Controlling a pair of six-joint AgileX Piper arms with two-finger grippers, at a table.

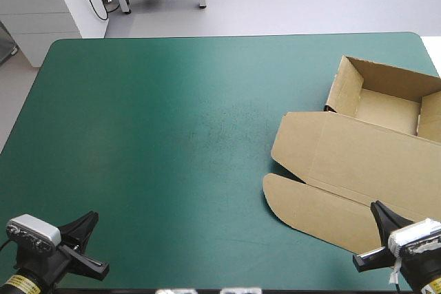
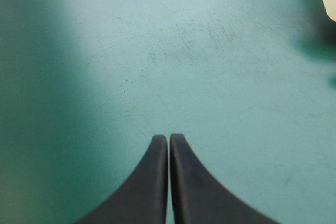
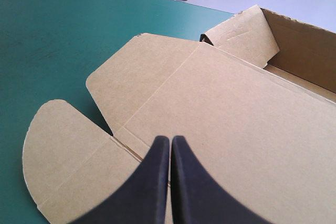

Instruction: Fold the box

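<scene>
The brown box (image 1: 358,156) lies at the table's right side. Its tray (image 1: 389,105) has walls raised at the far end, and the lid sticks out above the cover toward me, with a rounded flap (image 1: 303,204) at the near left. My right gripper (image 1: 375,206) is shut just above the lid's near part; in the right wrist view its tips (image 3: 171,139) sit over the lid (image 3: 210,103) by a crease, holding nothing. The left gripper (image 1: 93,215) is shut at the near left corner, far from the box, over bare teal-green cover (image 2: 169,137).
The box's tray reaches close to the table's right edge (image 1: 431,46). A white cabinet (image 1: 48,5) stands beyond the far left corner. Teal-green cover (image 1: 172,135) stretches between the left gripper and the box.
</scene>
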